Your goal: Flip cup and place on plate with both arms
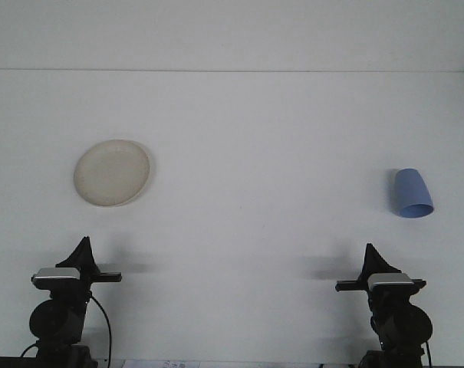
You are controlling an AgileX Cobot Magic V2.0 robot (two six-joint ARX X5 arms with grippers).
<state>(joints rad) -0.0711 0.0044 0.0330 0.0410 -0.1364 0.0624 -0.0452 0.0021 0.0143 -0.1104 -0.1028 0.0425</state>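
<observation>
Nearest the camera, at the bottom edge of the front view, the two arms sit low over the white counter (239,230). The left pincer (83,249) rises as a dark pointed shape above a grey block on the left arm, with a black cable curling down beside it. The right pincer (370,257) stands in much the same pose on the other side, a dark point above its own grey block. Both are seen edge-on from behind, so I cannot tell whether their fingers are spread or pressed together; neither one has anything in it, and each casts a faint shadow toward the middle of the counter.

Farther out, on the right side, the blue cup (412,193) is lying on its side, its wider rim lower and toward the camera and its closed base farther away. It is beyond the right pincer and apart from it.

On the left side, a little farther back, the pale round plate (111,172) lies flat with nothing on it, well apart from the cup.
</observation>
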